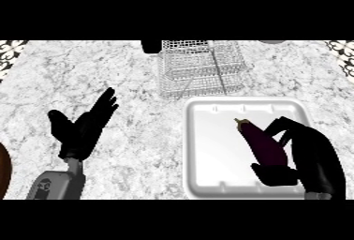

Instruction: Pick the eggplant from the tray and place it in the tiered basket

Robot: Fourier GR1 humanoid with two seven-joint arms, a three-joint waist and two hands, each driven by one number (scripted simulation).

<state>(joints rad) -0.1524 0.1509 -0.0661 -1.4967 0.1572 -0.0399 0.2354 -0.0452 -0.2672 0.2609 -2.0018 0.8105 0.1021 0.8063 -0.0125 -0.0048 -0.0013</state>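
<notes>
A dark purple eggplant (261, 144) lies on the white tray (207, 154), its stem end pointing to the far left. My right hand (311, 157) is wrapped round the eggplant's near half, fingers on its right side and thumb curled under its near end. The wire tiered basket (200, 68) stands just beyond the tray at the counter's far middle. My left hand (83, 126) rests open over the counter at the left, fingers up, well away from the tray.
The counter is white and grey marble. A dark object (151, 46) stands at the far edge beside the basket's left corner. A brown rounded thing (3, 173) shows at the left edge.
</notes>
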